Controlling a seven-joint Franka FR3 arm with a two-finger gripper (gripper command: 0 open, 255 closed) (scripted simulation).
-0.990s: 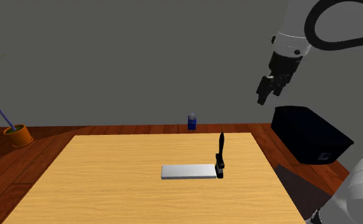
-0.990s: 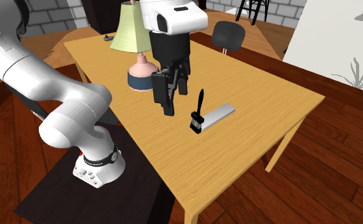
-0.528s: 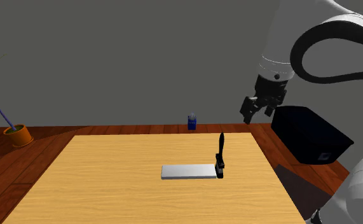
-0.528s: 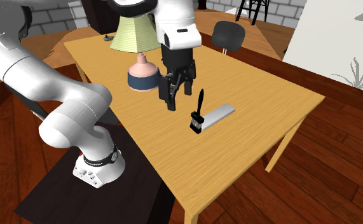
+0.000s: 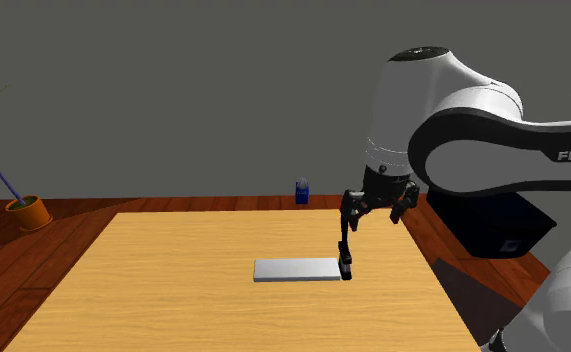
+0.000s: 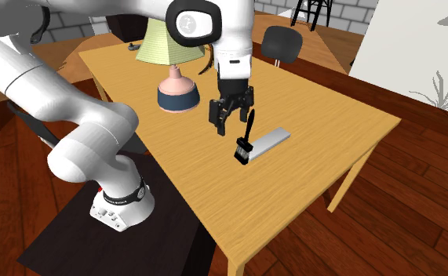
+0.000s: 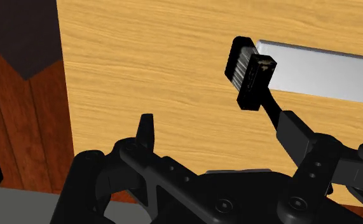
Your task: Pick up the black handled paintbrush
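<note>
Paintbrush: black with grey bristles, stubby head, thin handle, beside grey slab. Gripper way lower than before, fingers spread, nothing grabbed.

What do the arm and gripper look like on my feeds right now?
The arm is glossy white, with bulky rounded links and dark bands at the joints; grey lettering starting FRA runs along one link. The gripper is all black: a blocky body with round screw recesses and two slim fingers.

The black-handled paintbrush hides its handle end behind the all-black gripper (one finger); the flat grey slab touching the brush runs off-frame.
</note>
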